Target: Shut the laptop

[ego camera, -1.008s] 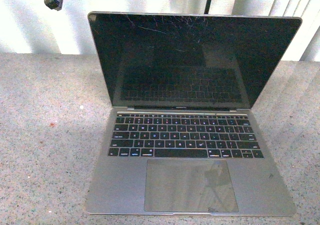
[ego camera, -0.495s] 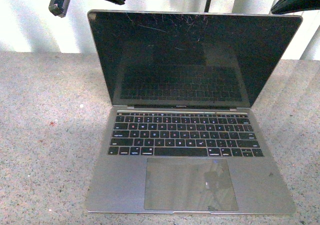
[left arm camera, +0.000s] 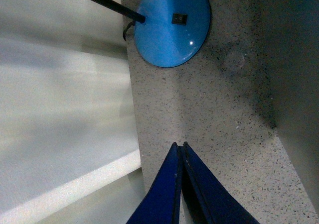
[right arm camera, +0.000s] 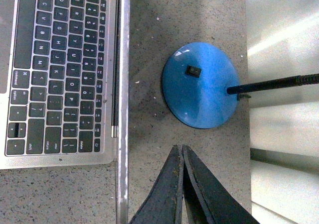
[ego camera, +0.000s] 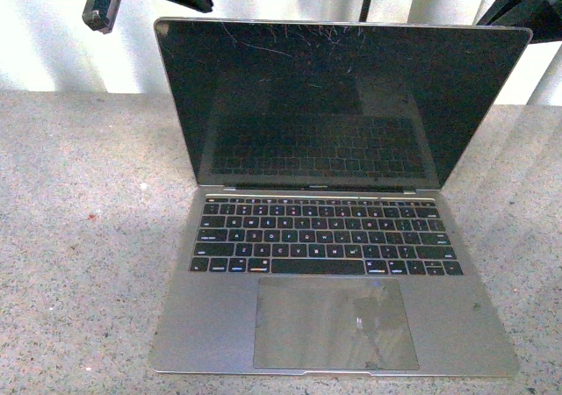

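Thin silver-grey laptop (ego camera: pixel 338 237) sits open at the centre of the speckled grey table (ego camera: pixel 79 237), black screen upright. Behind the lid, near a round blue lamp base (right arm camera: pixel 202 84), left end effector (left arm camera: pixel 179 147) and right end effector (right arm camera: pixel 180 148) are both pressed together, empty.

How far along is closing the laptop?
Nothing done yet: the laptop stands open, its screen upright. In hand: left tool and right tool, both shut, hover near the screen's upper corners, touching nothing. Left: fold the screen down flat.
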